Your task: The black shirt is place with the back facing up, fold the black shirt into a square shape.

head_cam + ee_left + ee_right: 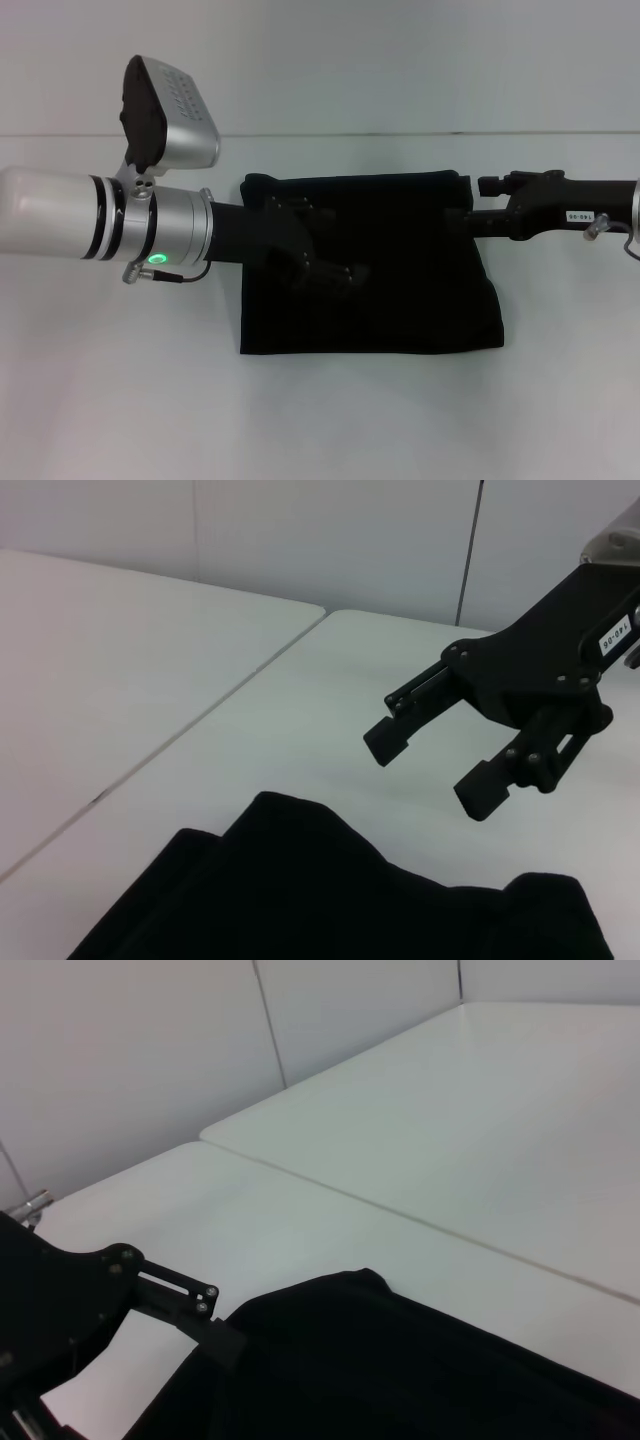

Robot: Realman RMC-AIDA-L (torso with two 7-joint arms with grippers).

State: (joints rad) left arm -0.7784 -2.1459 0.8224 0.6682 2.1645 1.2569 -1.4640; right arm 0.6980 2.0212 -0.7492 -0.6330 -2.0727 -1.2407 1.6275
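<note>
black shirt lies folded, roughly rectangular, mid white table. right gripper spread wide, empty, above far right corner. left gripper over shirt, grip unclear. risk: careless pinch drags layers, undoes fold.

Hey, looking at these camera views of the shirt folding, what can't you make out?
1. Head view: the left gripper loses its outline, black against the black shirt.
2. Head view: the shirt's left edge is partly covered by the left arm.
3. Both wrist views: most of the shirt is cut off by the picture edge.
4. Right wrist view: the right gripper, open in the left wrist view, does not show.
</note>
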